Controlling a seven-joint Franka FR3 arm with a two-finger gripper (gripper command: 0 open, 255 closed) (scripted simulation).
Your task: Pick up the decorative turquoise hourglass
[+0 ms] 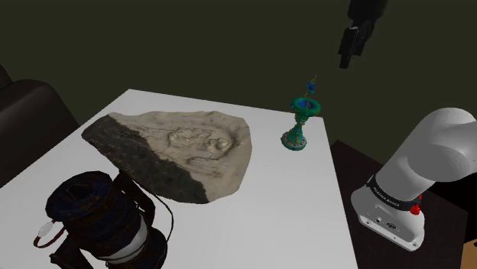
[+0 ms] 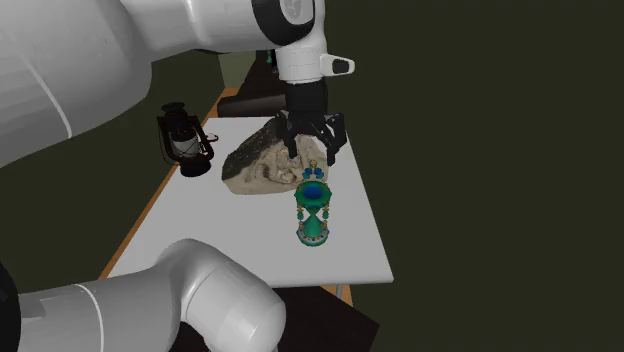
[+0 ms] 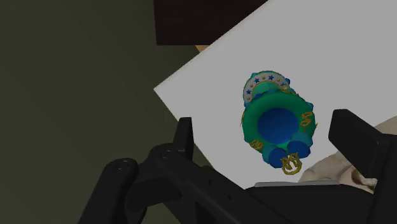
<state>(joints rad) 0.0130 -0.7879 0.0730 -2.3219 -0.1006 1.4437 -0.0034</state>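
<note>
Beneath the black gripper [image 2: 311, 150], the hourglass [image 3: 277, 124] is turquoise-green with a deep blue cap, gold curls and a pale ring of blue stars; table [image 3: 331, 51] white; slab [image 1: 191, 145] near the gripper beige, edged dark grey

The turquoise-green hourglass [image 1: 303, 122], with blue end caps and gold trim, is seen standing upright on the white table [image 1: 290, 218], a little right of the shoulder view's centre.

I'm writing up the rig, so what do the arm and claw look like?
The arm has white rounded shells with dark joint bands, one carrying small white lettering beside a red detail. The claw is all black, with two blocky fingers.
</note>
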